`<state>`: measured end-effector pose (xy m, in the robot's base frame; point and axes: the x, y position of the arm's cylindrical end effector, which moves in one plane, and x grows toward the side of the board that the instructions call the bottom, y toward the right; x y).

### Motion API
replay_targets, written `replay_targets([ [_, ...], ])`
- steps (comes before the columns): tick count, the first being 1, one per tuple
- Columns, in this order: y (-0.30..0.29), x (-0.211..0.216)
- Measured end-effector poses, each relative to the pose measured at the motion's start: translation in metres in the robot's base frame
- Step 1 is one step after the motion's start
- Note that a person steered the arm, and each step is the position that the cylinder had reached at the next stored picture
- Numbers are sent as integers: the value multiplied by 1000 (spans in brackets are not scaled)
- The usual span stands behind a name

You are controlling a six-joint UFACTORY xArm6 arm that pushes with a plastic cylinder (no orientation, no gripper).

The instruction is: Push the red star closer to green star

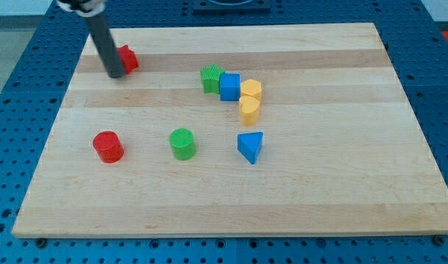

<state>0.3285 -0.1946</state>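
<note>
The rod [105, 44] hides the red star's [127, 57] left side, and the view's top crops the rod.

My tip [116, 75] down, rod upright

My tip [116, 75] just left of red star [128, 57] — green star [211, 78] well right, beside blue cube [229, 86].

A pale wooden board [319, 191] is lying on a blue perforated bench [18, 81]. Sitting on the board are a red star [127, 57] far left, a green star [211, 78] touching a blue cube [229, 86], two yellow blocks [250, 100], a red cylinder [107, 147], a green cylinder [182, 144] and a blue triangle [251, 147].
</note>
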Motion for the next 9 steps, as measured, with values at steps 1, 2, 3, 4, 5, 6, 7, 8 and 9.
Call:
replay_targets([
  [1,14,14],
  [2,1,27],
  [3,-29,33],
  [4,-54,2],
  [5,-62,-77],
  [6,-53,-116],
  [7,-53,-115],
  [8,-40,-99],
  [9,-18,-58],
])
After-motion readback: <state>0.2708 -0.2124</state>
